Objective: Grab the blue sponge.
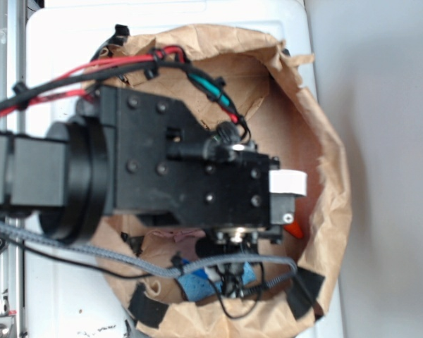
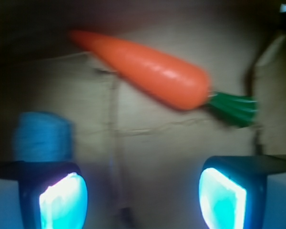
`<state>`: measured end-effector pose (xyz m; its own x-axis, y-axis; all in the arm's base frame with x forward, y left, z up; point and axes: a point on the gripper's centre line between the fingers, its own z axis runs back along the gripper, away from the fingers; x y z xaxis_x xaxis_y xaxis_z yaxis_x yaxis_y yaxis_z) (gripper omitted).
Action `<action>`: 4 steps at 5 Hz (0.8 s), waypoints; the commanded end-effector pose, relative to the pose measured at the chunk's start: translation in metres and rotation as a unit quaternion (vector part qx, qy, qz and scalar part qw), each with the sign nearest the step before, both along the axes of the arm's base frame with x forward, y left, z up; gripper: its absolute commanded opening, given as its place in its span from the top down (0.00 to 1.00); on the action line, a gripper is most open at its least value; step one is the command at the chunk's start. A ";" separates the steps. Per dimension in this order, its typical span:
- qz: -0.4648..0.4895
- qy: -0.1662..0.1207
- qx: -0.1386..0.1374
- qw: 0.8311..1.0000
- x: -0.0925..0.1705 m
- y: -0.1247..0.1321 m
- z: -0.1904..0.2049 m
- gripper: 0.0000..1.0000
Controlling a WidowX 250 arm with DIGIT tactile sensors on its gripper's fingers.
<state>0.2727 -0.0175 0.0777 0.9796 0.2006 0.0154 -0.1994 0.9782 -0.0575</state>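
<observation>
Where brown paper [image 1: 324, 141] lines the floor, the blue sponge [image 2: 42, 136] lies.

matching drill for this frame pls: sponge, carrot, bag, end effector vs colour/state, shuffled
Things:
1. sponge
2. carrot
3. paper bag
4. end effector

Descriptions:
A. brown, crumpled, holds the other items
B. open, nothing between its fingers
C. blue, just beyond one finger in the wrist view
D. orange with a green top, lying diagonally

Pairs: 1-C, 2-D, 3-A, 4-B
</observation>
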 end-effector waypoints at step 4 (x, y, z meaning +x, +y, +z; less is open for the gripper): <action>-0.006 -0.015 -0.045 0.999 0.014 -0.028 -0.051 0.00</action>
